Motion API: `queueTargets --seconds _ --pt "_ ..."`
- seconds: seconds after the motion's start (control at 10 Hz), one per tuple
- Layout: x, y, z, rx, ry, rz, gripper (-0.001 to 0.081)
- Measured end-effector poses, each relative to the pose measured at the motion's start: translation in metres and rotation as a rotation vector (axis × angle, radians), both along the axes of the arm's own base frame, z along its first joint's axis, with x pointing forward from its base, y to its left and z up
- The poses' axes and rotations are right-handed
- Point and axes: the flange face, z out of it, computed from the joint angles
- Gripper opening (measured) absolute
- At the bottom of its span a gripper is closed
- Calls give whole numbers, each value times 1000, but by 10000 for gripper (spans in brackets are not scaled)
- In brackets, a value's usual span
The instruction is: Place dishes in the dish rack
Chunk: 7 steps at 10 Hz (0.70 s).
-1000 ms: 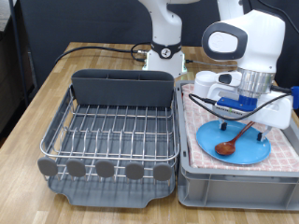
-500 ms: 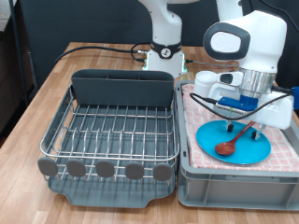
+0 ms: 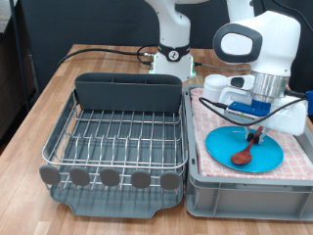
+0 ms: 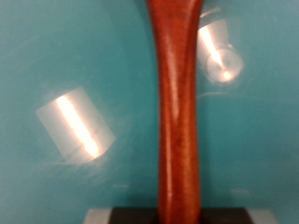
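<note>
The brown wooden spoon (image 3: 243,154) lies with its bowl on the round light-blue plate (image 3: 220,145), its handle slanting up under the hand. The gripper (image 3: 261,127) is right above the plate, at the handle's upper end, and appears shut on it. In the wrist view the spoon handle (image 4: 177,112) runs straight through the middle over the plate (image 4: 75,56), which shows bright reflections. The dish rack (image 3: 117,132), a silver wire grid on a dark tray, stands at the exterior view's left and holds no dishes. The white mug is behind the plate.
The plate sits in a grey bin (image 3: 245,196) lined with pink checked cloth (image 3: 200,117), at the exterior view's right of the rack. The rack's dark cutlery holder (image 3: 130,92) is at its far side, with round grey discs (image 3: 110,177) along its near edge. Black cables lie behind.
The spoon's handle has tilted steeper and its bowl has slid slightly to the exterior view's right on the plate. The arm has barely moved.
</note>
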Motion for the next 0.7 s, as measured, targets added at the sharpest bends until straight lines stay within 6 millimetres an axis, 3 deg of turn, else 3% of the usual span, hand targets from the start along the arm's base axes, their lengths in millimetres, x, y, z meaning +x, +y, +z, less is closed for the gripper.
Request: queueTargets --seconds 0.3,0.7 --pt "4 5 15 10 3 3 86" --pt "4 8 66 20 30 -9 86"
